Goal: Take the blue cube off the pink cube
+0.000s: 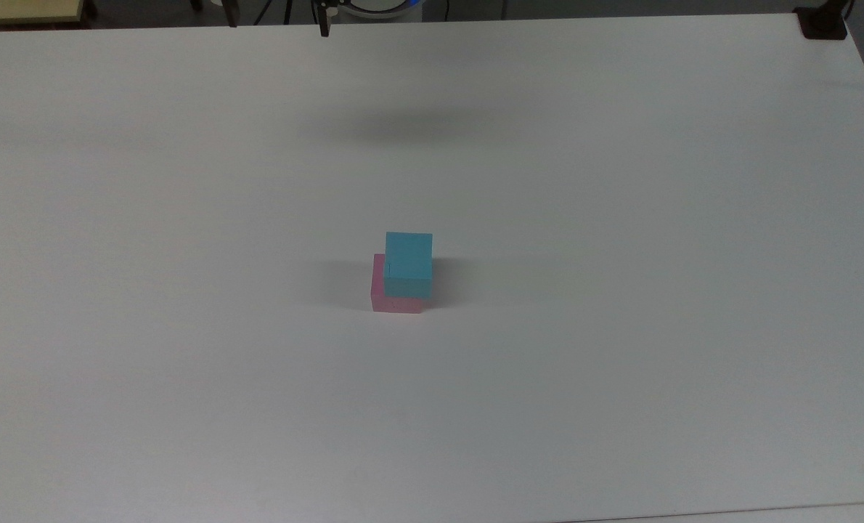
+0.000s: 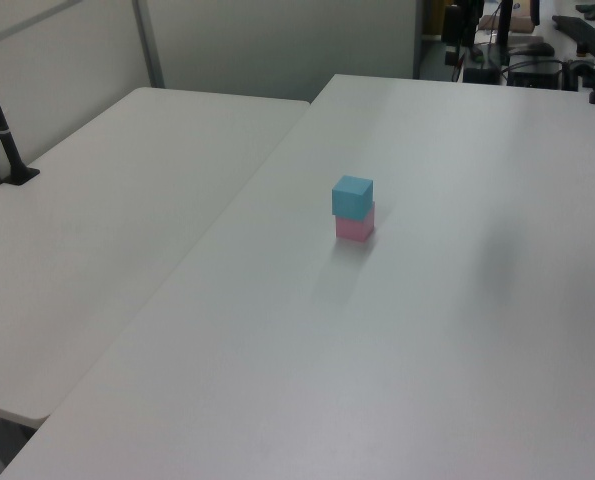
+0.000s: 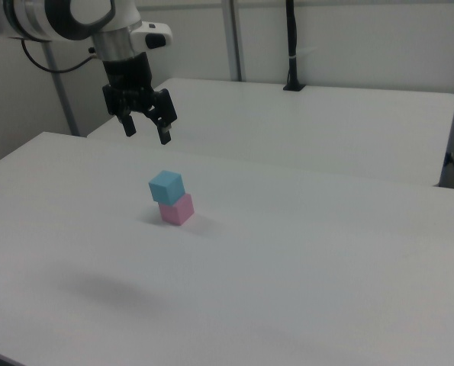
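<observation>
White worktop (image 1: 621, 218): small matte light blue cube (image 1: 408, 263) stacked on small matte pale pink cube (image 1: 396, 301), slightly offset. Gripper (image 3: 145, 131) above, fingers (image 3: 164, 134) spread, grasping nothing.

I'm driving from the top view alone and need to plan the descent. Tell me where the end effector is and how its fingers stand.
Observer: In the right view the end effector hangs above the table, up and toward the right view's left of the stack, fingers pointing down and open.
Operator: Report any contact with the cubes.
Observer: None. There is clear air between the fingertips and the blue cube, which sits on the pink cube.
Operator: Describe what lies beyond the table edge.
Observer: The left view shows a second white table butted against it on the left view's left, with a black post standing on it.
</observation>
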Controlling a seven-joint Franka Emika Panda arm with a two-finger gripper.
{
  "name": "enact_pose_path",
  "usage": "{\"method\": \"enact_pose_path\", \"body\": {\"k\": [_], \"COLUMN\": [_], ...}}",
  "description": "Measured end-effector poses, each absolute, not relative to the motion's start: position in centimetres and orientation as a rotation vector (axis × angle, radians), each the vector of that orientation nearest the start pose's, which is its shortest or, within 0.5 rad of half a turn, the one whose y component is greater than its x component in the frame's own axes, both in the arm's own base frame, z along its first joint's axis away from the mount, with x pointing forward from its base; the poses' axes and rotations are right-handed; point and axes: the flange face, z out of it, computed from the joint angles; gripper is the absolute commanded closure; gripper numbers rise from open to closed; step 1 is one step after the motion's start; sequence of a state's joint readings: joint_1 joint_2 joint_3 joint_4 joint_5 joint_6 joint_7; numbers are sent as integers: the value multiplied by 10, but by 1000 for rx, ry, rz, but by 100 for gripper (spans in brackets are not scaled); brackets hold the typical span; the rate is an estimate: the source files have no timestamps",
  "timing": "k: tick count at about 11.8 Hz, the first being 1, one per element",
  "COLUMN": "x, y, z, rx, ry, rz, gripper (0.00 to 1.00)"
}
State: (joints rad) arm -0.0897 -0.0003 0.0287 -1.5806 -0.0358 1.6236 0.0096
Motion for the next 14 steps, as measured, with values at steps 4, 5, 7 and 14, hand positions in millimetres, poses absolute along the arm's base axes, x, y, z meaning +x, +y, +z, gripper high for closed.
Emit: {"method": "enact_pose_path", "body": {"k": [4,5,7,14], "x": [558,558,558,565], "y": [-38,-38,-38,-34], "z": [625,625,625,613], "rx": [-3176,-3176,-3178,-3172], "ry": [110,110,46,-209], "rz": [-68,-68,-67,-28], "gripper": [0,0,0,0]}}
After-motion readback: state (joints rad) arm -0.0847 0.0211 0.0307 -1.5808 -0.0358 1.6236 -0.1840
